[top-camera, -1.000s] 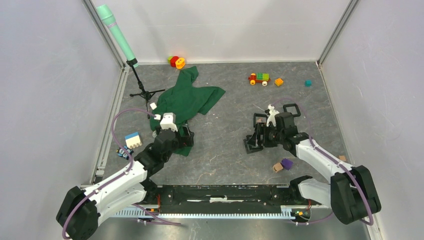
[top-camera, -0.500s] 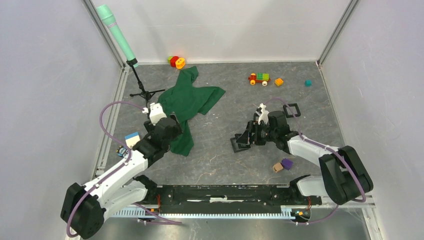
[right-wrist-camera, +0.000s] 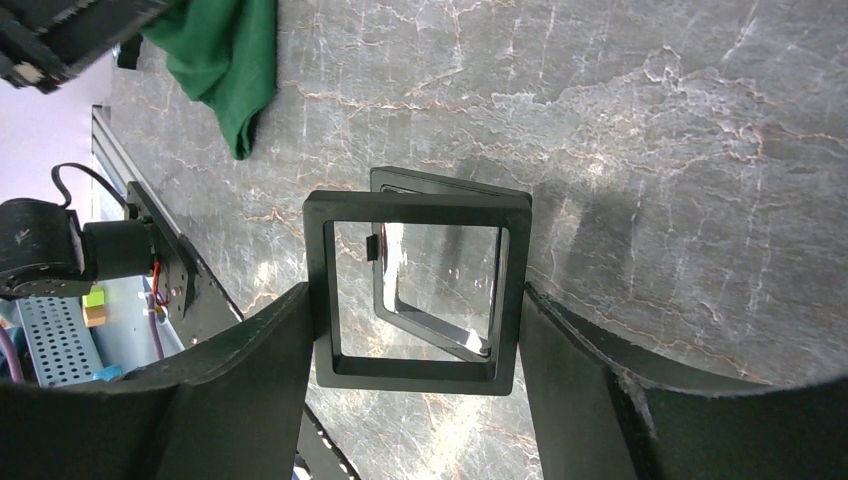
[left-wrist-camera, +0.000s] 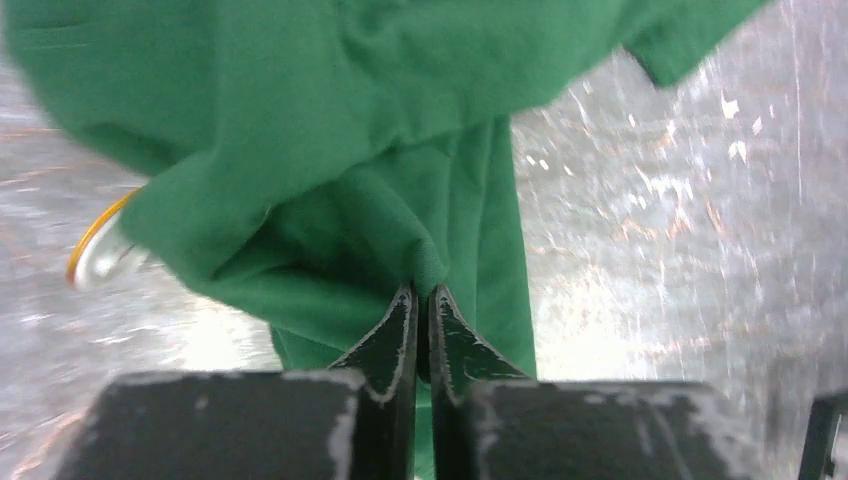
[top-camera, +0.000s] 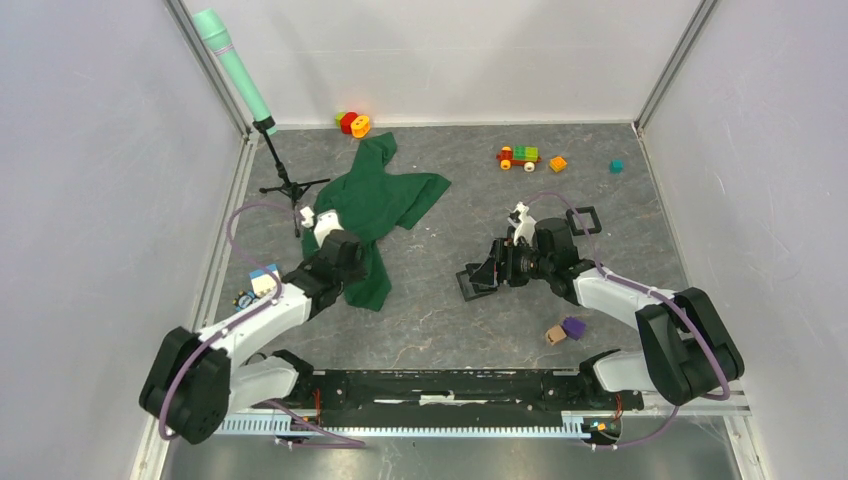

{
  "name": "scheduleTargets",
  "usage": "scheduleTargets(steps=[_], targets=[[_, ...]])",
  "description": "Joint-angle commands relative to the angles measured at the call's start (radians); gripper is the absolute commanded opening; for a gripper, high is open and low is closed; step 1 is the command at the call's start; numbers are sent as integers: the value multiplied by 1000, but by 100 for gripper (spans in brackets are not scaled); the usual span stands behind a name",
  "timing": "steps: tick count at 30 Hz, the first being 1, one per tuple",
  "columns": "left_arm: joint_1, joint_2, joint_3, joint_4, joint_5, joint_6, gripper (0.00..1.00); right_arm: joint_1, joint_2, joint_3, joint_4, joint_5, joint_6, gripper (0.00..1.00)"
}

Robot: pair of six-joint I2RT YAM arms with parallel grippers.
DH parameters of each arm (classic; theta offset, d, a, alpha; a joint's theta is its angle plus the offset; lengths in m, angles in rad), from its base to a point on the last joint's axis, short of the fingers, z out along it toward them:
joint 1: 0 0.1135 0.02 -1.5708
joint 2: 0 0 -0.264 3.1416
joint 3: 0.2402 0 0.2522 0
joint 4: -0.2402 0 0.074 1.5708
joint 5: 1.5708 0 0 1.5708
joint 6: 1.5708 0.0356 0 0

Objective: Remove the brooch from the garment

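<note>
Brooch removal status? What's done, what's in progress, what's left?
Done: nothing visible yet. The pale round brooch peeks from under the edge of the green garment and is not lifted away.
In hand: the left gripper is shut on a fold of the garment; the right gripper holds a black square frame, apart from the cloth.
Left: get the brooch free of the cloth. Whether it is pinned on cannot be told.

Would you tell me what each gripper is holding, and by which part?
The left gripper pinches a fold of the green garment; the right gripper clamps the black square frame by two opposite sides.
</note>
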Motion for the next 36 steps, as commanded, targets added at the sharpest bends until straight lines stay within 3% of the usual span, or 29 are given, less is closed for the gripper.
scheduleTargets(steps=[1, 9, 14, 16, 20, 25, 36], targets=[[-9, 118, 36, 171, 270, 34, 2, 4, -22, -7, 71, -25, 6, 64], [-73, 520, 313, 183, 596, 110, 6, 4, -37, -34, 93, -25, 27, 63], [-96, 409, 278, 238, 619, 151, 59, 4, -55, -45, 94, -17, 27, 63], [-95, 341, 269, 201, 603, 178, 65, 4, -58, -45, 91, -15, 26, 63], [-94, 202, 257, 40, 533, 213, 66, 4, -53, -45, 89, -15, 25, 63], [-92, 68, 184, -86, 421, 194, 60, 4, -51, -44, 91, -16, 24, 64], [-50, -38, 79, -123, 231, 151, 39, 4, -66, -57, 76, -10, 14, 64]])
